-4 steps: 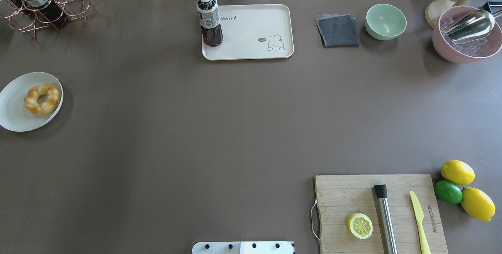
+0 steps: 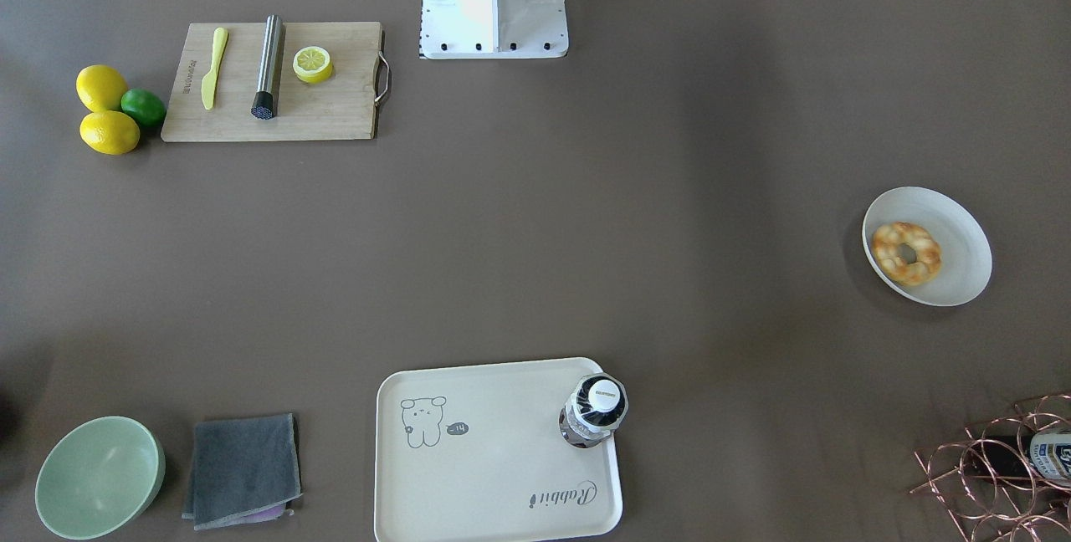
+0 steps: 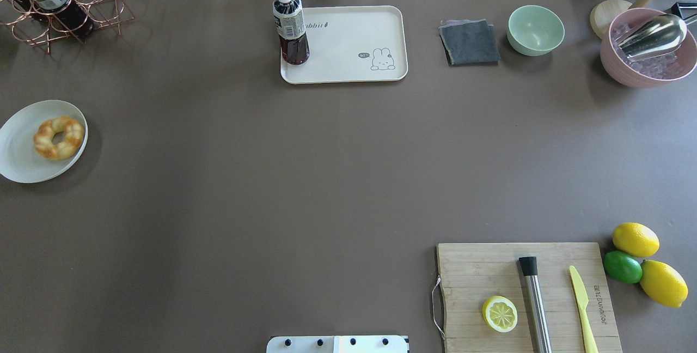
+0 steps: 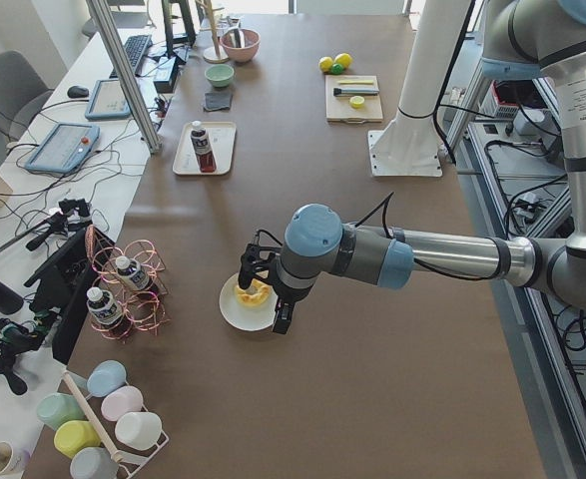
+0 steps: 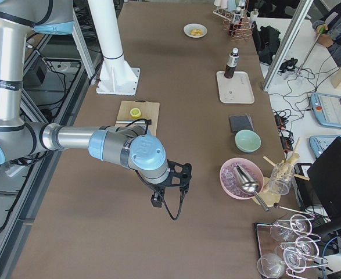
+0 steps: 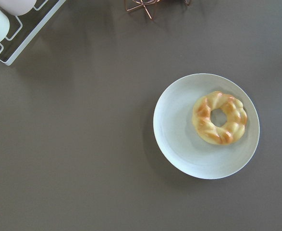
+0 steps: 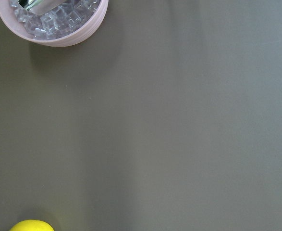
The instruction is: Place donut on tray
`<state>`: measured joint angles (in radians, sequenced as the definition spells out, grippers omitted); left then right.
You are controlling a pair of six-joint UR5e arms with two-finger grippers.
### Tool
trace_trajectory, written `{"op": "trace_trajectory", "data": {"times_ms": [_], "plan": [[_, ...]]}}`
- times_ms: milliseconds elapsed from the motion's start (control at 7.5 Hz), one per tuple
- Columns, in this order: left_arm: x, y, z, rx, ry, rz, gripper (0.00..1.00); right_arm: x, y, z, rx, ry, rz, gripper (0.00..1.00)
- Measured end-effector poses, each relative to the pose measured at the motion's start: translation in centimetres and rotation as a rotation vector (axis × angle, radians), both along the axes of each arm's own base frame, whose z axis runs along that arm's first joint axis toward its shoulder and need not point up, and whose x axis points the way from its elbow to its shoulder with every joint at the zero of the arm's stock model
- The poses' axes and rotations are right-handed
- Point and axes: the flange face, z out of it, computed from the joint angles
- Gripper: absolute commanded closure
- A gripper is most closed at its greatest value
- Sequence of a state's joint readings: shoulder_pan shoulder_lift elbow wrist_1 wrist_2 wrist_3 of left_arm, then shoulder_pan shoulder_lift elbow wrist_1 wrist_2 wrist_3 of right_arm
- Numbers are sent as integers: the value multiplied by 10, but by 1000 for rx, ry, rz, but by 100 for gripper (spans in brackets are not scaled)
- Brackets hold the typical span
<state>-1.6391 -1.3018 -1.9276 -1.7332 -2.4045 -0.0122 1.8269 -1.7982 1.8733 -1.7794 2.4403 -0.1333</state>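
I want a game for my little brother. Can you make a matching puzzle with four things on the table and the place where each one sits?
Things
1. golden-brown braided donut
2. dark drink bottle with a white cap
3. yellow lemon half
4. shiny metal scoop

Places
A. in the pink bowl of ice cubes
B. on the round white plate
C. on the wooden cutting board
D. on the cream rabbit tray

Pairs: 1-B, 2-D, 3-C, 4-A

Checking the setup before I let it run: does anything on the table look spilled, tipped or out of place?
Nothing looks spilled, tipped or damaged. The donut lies flat on its plate. One thing to note: a bottle stands upright on the tray, in the corner by the script. The rest of the tray is bare.
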Motion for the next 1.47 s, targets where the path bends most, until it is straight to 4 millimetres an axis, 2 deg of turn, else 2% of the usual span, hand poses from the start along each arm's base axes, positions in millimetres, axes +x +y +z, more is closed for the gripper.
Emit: {"op": "trace_trajectory", "data": {"times_ms": [400,800,1467], "plan": [[1,4,5,-10,-2,6,3,-5,16,11,-3,-10,-2,0],[2,10,9,-21,0,8,3,-5,14,8,53,-3,3,0],[9,8,15,-38,-3,25,3,-4,15,15,51,38,-9,0]]}}
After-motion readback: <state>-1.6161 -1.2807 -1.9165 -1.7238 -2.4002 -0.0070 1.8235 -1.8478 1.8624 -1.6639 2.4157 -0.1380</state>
